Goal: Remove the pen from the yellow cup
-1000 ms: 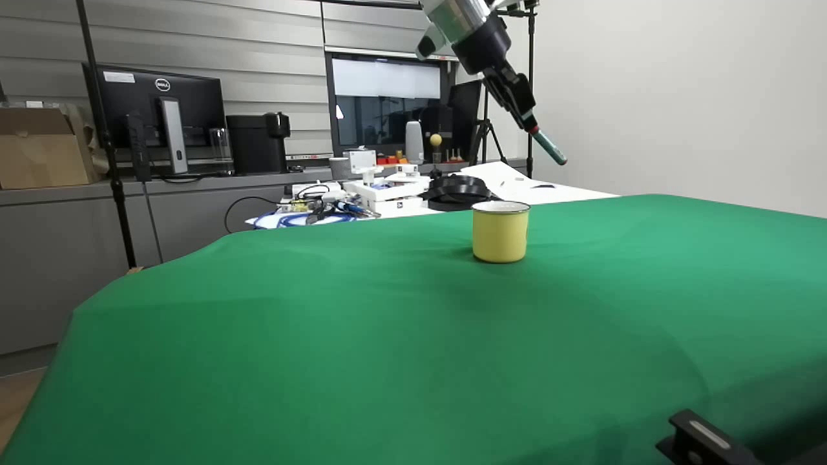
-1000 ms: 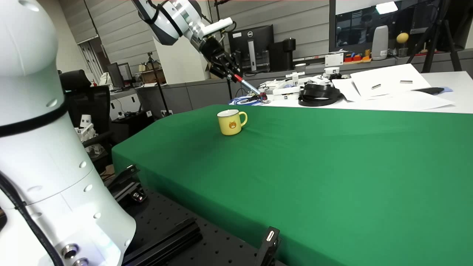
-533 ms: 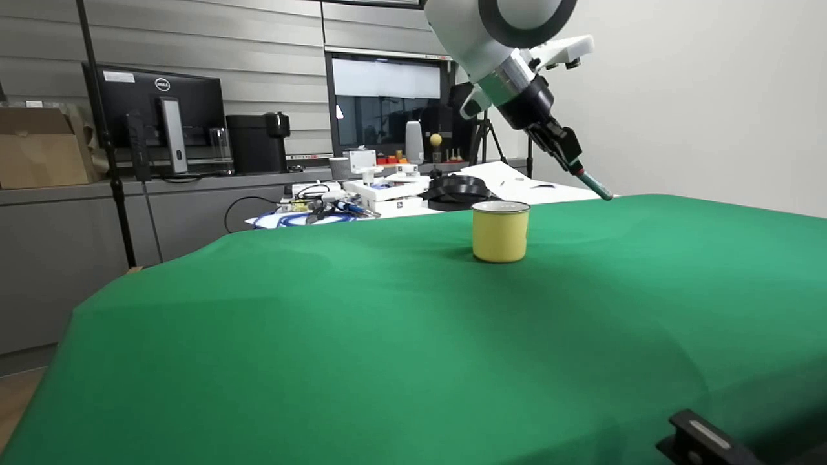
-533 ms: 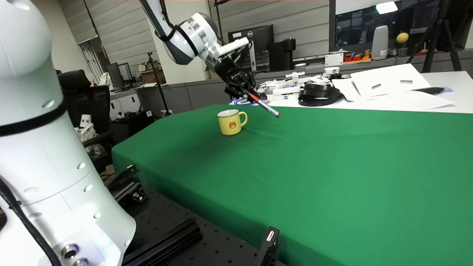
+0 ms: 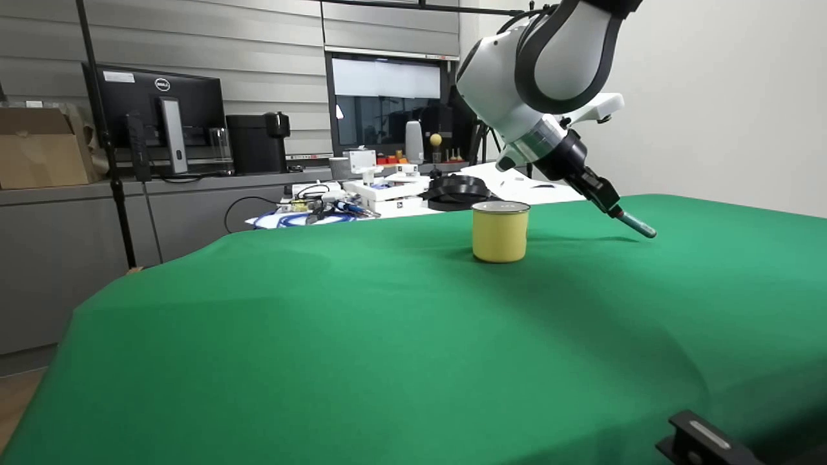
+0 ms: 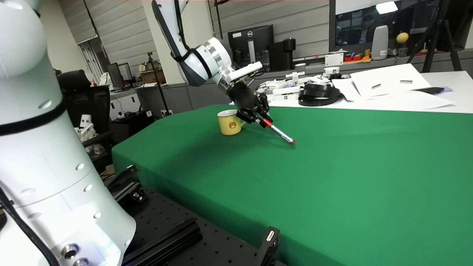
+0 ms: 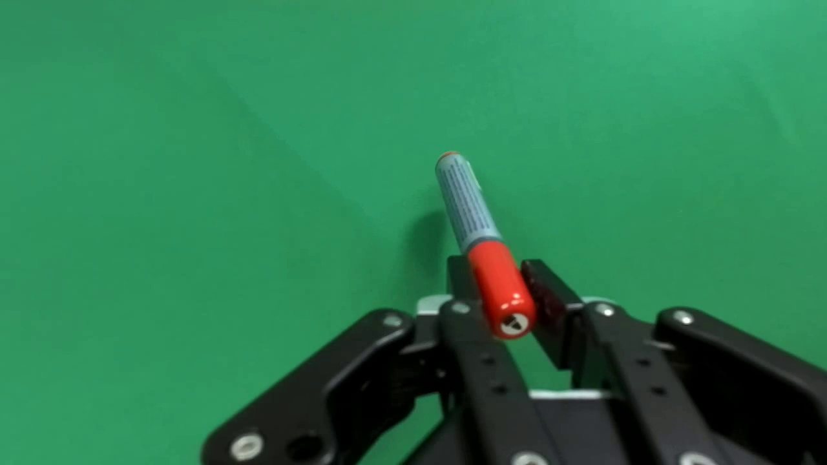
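Right of centre in an exterior view, yellow cup (image 5: 499, 236): upright; removal looks done.
Pen (image 7: 483, 245): slanted at the centre of the wrist view, outside the cup, far end near the green cloth (image 7: 194, 194); contact unclear.
Gripper (image 7: 501, 284): clamped on the pen's red end.
Green cloth: set-down seems in hand; next likely calls for easing the pen flatter, then releasing.

In both exterior views I have a grey, horizontally panelled wall (image 5: 258, 32), a dark-framed glass window (image 5: 362, 116) and a low grey cabinet (image 5: 58, 271) beyond my green-draped table (image 5: 362, 361). In an exterior view I see a plain white wall (image 5: 711, 116) and a strip of brown floor (image 5: 13, 397). In an exterior view I see a black office chair (image 6: 88, 107) and a white rectangular light (image 6: 387, 7) in the window.
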